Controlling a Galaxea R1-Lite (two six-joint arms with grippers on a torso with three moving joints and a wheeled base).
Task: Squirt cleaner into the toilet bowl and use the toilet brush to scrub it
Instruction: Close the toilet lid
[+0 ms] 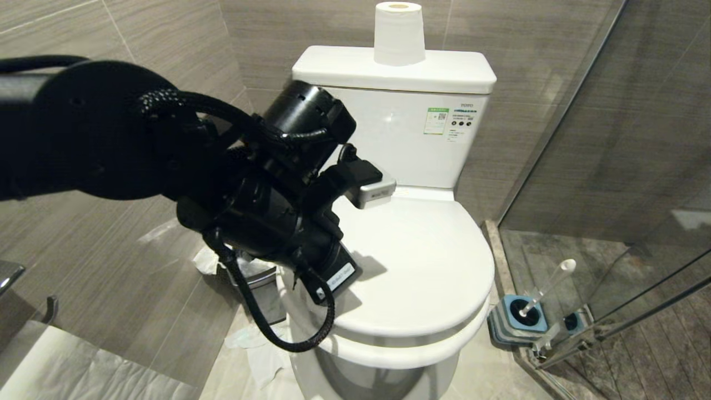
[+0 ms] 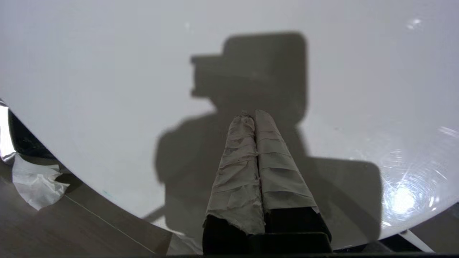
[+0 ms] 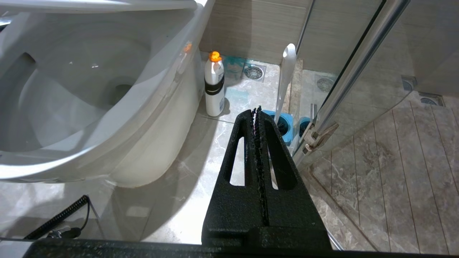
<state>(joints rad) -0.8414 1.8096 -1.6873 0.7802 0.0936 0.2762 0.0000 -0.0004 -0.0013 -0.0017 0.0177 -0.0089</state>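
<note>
The toilet lid [image 1: 411,261] is partly raised over the toilet bowl [image 3: 71,93]: glossy, slippery, rigid, best hooked under its front rim. The left gripper [image 2: 255,116], fingers pressed together and empty, hovers over the lid. The toilet brush [image 1: 547,289], light and stiff, stands in its holder [image 1: 514,322] beside the toilet; grasp it mid-handle. The right gripper [image 3: 256,111] is closed, low near the brush.

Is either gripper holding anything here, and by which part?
Nothing is held. The left gripper is shut empty over the partly raised toilet lid; the right gripper is shut empty too.
</note>
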